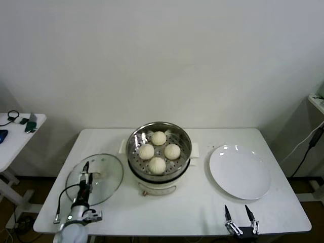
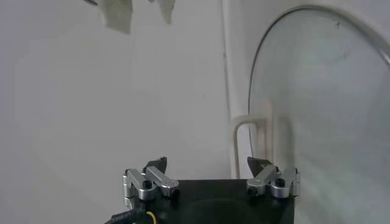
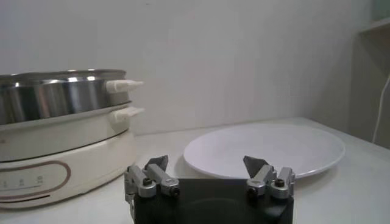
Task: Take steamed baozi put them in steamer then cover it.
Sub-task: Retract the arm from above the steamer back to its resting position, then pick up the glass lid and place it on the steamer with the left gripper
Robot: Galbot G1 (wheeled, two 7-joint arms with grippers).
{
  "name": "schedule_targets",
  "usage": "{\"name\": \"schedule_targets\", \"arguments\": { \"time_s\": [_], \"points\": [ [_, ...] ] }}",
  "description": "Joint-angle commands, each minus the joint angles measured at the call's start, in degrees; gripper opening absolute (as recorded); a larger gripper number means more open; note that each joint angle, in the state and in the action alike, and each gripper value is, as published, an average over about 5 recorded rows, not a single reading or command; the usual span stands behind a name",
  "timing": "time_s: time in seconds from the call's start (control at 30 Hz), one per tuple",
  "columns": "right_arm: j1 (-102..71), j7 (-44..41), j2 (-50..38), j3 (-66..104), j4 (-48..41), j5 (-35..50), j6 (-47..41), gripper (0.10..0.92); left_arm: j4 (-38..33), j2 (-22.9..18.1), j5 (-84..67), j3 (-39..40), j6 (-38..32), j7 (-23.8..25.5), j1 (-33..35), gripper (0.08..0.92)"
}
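Several cream-white steamed baozi (image 1: 157, 164) sit on the perforated tray inside the shiny steamer (image 1: 135, 158) at the table's middle, which stands uncovered. The clear glass cover (image 1: 106, 174) lies flat on the table left of the steamer. My left gripper (image 1: 86, 169) hovers open over the cover's near left part; in the left wrist view the cover (image 2: 323, 103) and its cream handle (image 2: 250, 131) lie just beyond the left gripper (image 2: 210, 164). My right gripper (image 1: 237, 208) stands open and empty at the front right edge, and the right wrist view shows the same gripper (image 3: 207, 163) with the steamer (image 3: 61, 97) beyond it.
A large white plate (image 1: 239, 171) with nothing on it lies right of the steamer, also in the right wrist view as the plate (image 3: 268, 149). A small side table (image 1: 17, 132) with gadgets stands at far left. A wall runs behind the table.
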Motion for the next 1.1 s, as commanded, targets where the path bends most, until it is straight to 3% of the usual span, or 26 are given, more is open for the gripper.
{"name": "schedule_targets", "arguments": {
  "time_s": [0.03, 0.23, 0.9, 1.1],
  "points": [
    [-0.48, -0.02, 0.65, -0.05, -0.38, -0.53, 0.58, 0.823, 2.99, 0.20, -0.25, 0.20, 1.15, 0.44, -3.01, 0.820],
    [-0.67, -0.14, 1.01, -0.26, -0.75, -1.08, 1.17, 0.823, 2.99, 0.35, -0.17, -0.01, 0.92, 0.55, -2.82, 0.738],
    [-0.97, 0.34, 1.78, 0.30, -0.52, -1.35, 1.60, 0.823, 1.34, 0.47, -5.45, -0.40, -1.24, -0.36, -2.70, 0.169],
    [-0.83, 0.61, 1.86, 0.91, -0.60, -1.66, 1.76, 0.823, -5.56, 2.57, -9.45, -0.38, -0.71, 0.81, -1.18, 0.137]
  ]
}}
